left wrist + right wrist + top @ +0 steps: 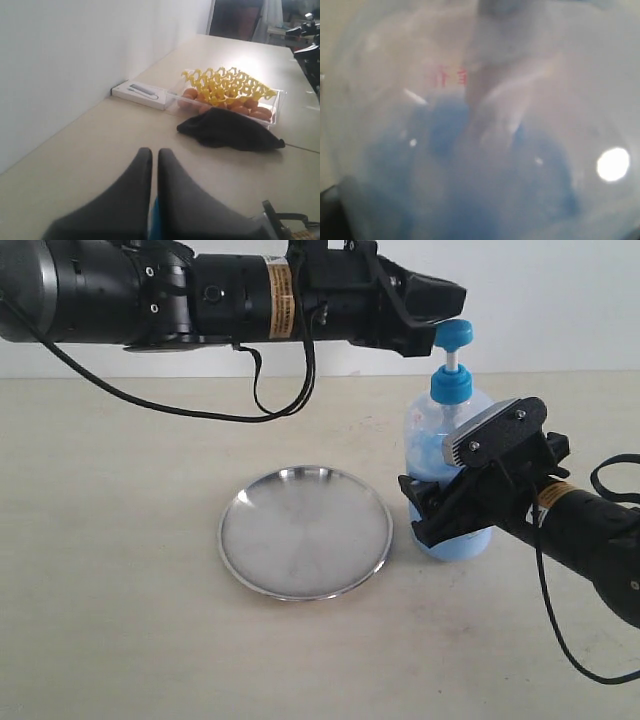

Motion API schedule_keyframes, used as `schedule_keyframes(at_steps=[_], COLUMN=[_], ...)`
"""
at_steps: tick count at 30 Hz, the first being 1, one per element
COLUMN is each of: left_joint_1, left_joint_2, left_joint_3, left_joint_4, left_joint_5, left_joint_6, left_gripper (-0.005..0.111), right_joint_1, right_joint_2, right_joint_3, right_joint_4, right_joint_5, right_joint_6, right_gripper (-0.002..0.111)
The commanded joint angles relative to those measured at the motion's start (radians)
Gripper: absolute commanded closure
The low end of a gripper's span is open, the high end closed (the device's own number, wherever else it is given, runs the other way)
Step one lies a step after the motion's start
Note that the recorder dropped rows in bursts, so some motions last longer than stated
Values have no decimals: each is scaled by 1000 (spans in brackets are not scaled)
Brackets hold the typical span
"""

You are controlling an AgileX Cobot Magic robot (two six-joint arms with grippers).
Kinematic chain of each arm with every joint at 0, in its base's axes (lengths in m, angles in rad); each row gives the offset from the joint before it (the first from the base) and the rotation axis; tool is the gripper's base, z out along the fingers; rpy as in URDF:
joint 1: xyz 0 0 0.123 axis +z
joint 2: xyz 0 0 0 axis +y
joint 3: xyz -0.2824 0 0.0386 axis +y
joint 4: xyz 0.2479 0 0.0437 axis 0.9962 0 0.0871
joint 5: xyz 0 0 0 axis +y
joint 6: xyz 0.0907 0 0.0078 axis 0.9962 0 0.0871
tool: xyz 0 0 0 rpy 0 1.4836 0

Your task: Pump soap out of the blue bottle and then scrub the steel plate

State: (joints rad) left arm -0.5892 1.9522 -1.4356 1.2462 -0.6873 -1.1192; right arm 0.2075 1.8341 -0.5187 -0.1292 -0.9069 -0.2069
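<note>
in the exterior view your left gripper (446, 302) reaches across from the left, high above the table (120, 590), and its tip sits right at the top of the pump head (456, 335) of the blue bottle (440, 430). whether it touches the head, that view does not settle. the left wrist view does show the two dark fingers (135, 190) drawn together with only a thin slit between them and nothing clamped, and a sliver of blue peeks out below them. the same view takes in the far stretch of table by the wall, with a flat white box (140, 93), a clear tray (278, 95) of yellow curly pieces (225, 82) and orange lumps (247, 110), and a crumpled black cloth (227, 131) lying against the tray.

your right gripper (428, 512) is closed around the lower body of the bottle, which stands upright on the table. the right wrist view is so close that the blurred bottle wall fills it, with the soap (470, 200) as a pale blue mass in the lower part and some red marks (447, 77) that cannot be read. only a dark finger edge shows there, in the lower left corner, so the grip reads from the exterior view alone.

the steel plate (305, 532) lies flat on the table just beside the bottle, on its left in the exterior view, apart from both grippers, and neither wrist view catches it
</note>
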Motion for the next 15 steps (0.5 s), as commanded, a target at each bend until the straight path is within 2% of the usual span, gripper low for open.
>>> schedule_keyframes(at_steps=[1,11,15], left_joint_1=[-5,-5,-5], left_joint_2=[4,-1,-1], left_joint_3=[-14,-19,-19], left_joint_4=[60,60,122], left_joint_5=[8,-34,-25], left_joint_6=[-47,-51,-88], left_gripper=[103,103,103], right_joint_1=[2,2,2], right_joint_2=[-8,-8,-8], right_joint_3=[-5,-5,-5], right_joint_4=[-14,-14,-14], right_joint_5=[6,6,6], right_joint_6=[-13,-13,-13], right_gripper=[108,108,108])
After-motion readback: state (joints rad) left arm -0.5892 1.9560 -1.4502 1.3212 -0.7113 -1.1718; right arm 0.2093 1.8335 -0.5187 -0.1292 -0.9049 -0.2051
